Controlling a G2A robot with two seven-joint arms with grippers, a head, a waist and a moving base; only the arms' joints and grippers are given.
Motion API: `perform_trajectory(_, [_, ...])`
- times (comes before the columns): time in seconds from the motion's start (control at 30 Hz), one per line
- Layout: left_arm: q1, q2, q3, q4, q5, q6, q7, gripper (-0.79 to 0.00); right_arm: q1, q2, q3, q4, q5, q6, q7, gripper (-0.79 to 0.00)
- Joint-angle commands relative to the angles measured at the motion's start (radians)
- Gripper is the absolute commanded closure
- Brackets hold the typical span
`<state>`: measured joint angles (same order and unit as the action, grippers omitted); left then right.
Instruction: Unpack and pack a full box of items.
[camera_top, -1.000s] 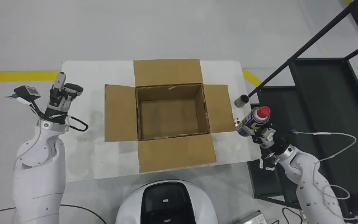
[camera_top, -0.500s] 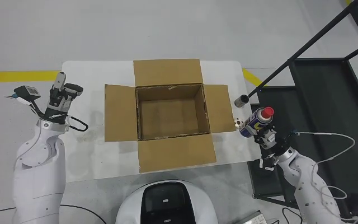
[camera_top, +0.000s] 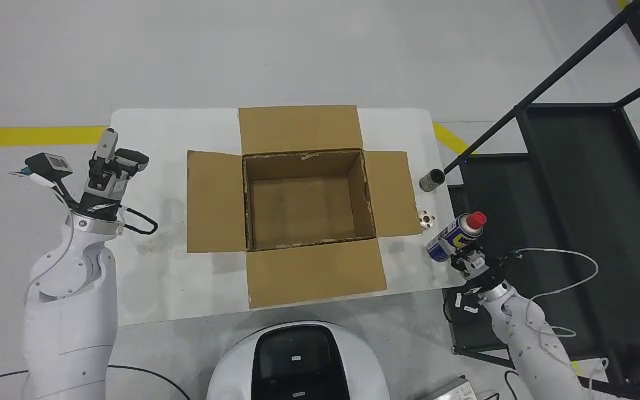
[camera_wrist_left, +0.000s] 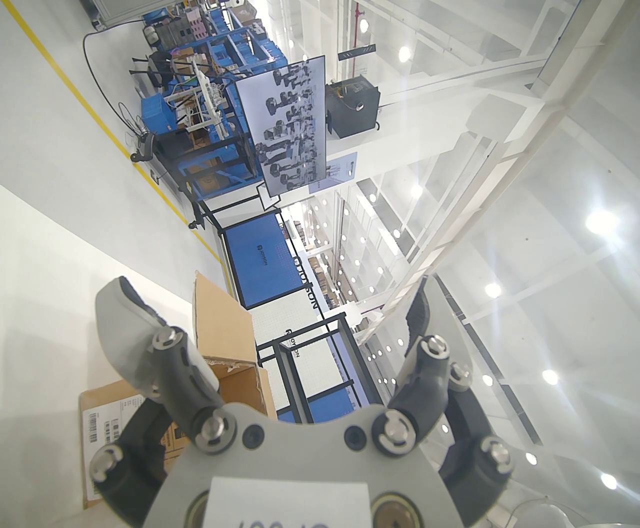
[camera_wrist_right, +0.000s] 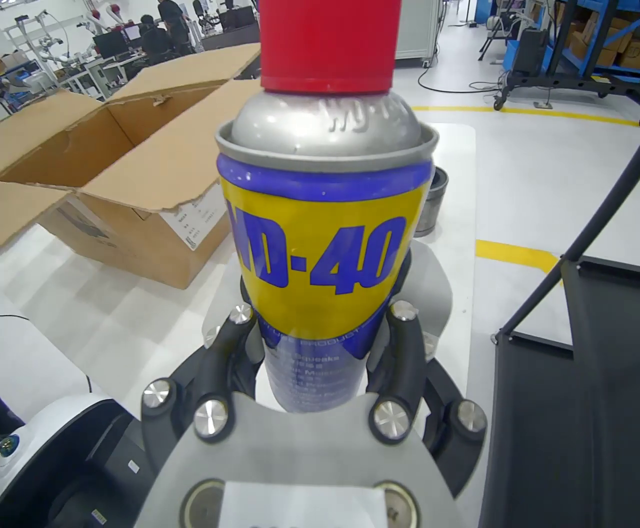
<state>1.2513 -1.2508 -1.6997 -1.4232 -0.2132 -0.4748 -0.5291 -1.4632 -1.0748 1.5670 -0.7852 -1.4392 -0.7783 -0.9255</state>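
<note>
The right hand (camera_top: 464, 256) is clamped on a can (camera_top: 455, 236), red cap uppermost, at the lower right of the top view, by the right edge of the surface (camera_top: 160, 260). The open box (camera_top: 300, 128) is seen at centre. The left hand (camera_wrist_left: 270, 310) is held at the far left, fingers apart

Open cardboard box (camera_top: 305, 200), flaps spread, red-capped blue-yellow spray can (camera_top: 455, 236) near its right flap.
</note>
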Motion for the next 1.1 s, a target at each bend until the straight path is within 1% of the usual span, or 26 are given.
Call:
perform_trajectory(0.0, [0.0,0.0,0.0,0.0,0.0,0.0,0.0,-0.785,0.028,-0.004,-0.021,0.055,-0.015,0.013,-0.04,0.0])
perform_trajectory(0.1, [0.0,0.0,0.0,0.0,0.0,0.0,0.0,-0.785,0.078,-0.016,-0.062,0.132,-0.027,0.019,-0.089,0.0])
perform_trajectory(0.27, [0.0,0.0,0.0,0.0,0.0,0.0,0.0,-0.785,0.132,-0.031,-0.101,0.212,-0.025,0.051,-0.149,0.0])
perform_trajectory(0.43, [0.0,0.0,0.0,0.0,0.0,0.0,0.0,-0.785,0.184,-0.044,-0.13,0.283,-0.029,0.114,-0.177,0.0])
perform_trajectory(0.73, [0.0,0.0,0.0,0.0,0.0,0.0,0.0,-0.785,0.249,-0.07,-0.183,0.379,-0.022,0.166,-0.196,0.0])
perform_trajectory(0.8, [0.0,0.0,0.0,0.0,0.0,0.0,0.0,-0.785,0.255,-0.072,-0.189,0.394,-0.024,0.169,-0.204,-0.388])
perform_trajectory(0.83, [0.0,0.0,0.0,0.0,0.0,0.0,0.0,-0.785,0.256,-0.072,-0.191,0.398,-0.025,0.17,-0.207,-0.785])
perform_trajectory(1.07, [0.0,0.0,0.0,0.0,0.0,0.0,0.0,-0.785,0.252,-0.067,-0.221,0.41,-0.078,0.161,-0.278,-0.785])
